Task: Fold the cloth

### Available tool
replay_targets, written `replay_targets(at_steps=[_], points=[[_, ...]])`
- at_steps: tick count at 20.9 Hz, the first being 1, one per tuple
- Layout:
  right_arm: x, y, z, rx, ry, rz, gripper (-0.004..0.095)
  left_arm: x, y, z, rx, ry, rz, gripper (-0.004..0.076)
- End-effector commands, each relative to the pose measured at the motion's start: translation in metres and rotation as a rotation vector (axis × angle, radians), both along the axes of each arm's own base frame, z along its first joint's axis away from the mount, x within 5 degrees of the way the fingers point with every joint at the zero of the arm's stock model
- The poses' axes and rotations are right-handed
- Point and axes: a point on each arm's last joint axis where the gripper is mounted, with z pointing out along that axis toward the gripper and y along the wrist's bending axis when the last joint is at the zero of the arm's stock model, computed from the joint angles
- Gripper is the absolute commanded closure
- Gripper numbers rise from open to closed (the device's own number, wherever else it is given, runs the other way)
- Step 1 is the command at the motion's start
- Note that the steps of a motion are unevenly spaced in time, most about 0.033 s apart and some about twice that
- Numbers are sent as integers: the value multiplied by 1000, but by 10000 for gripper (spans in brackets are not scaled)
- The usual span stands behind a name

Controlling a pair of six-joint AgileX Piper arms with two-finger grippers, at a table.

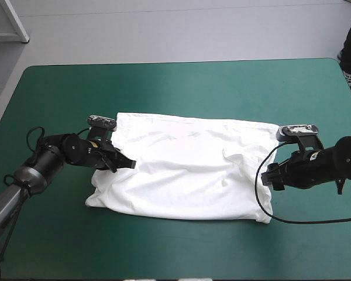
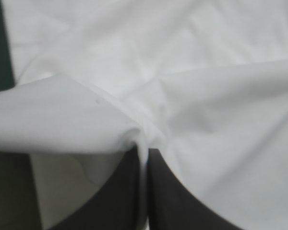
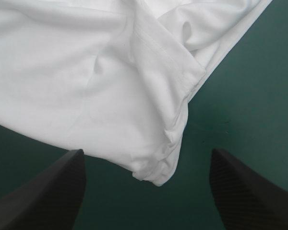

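From my station I see the T-shirt [image 1: 187,170] lying as a wide white bundle, folded over on itself, at the middle of the teal-green cover [image 1: 164,82], its long sides running from 9 o'clock to 3 o'clock across the table. The cloth rests on the table, with soft creases over its upper layer and a rounded fold along its 6 o'clock side. The left gripper [image 1: 127,165] lies low at the shirt's 9 o'clock end, reaching in over the edge. In its wrist view the two black fingers [image 2: 173,191] stand all but together, with a thin layer of white cloth pinched between them and a raised fold of the shirt draped just ahead of the tips, so I read this claw as clamped on the T-shirt. The right gripper [image 1: 270,177] sits at the shirt's 3 o'clock end, just beside the edge. In its wrist view the fingers [image 3: 53,187] stand wide apart over the cover, and a bunched corner of the shirt with a stitched hem reaches in between them without touching either one.
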Motion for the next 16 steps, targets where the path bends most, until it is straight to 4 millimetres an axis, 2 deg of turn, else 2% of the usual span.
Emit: replay_targets(at_steps=[1,5,7,10,12,16], points=[[0,-1,15,21,-84,-8,237,-5,-27,18,-53,-117,-68,705],[0,-1,15,20,-86,-4,240,-3,-37,8,-27,-97,-120,685],[0,0,15,21,-86,-4,240,-1,-38,3,-22,-80,-121,567],[1,-1,15,19,-96,-1,240,-2,-38,1,-18,-60,-129,208],[2,-1,16,20,-106,-4,239,-3,-38,1,-2,-56,-157,69],[2,-1,16,21,-112,-7,240,1,-38,12,2,-93,-166,69]])
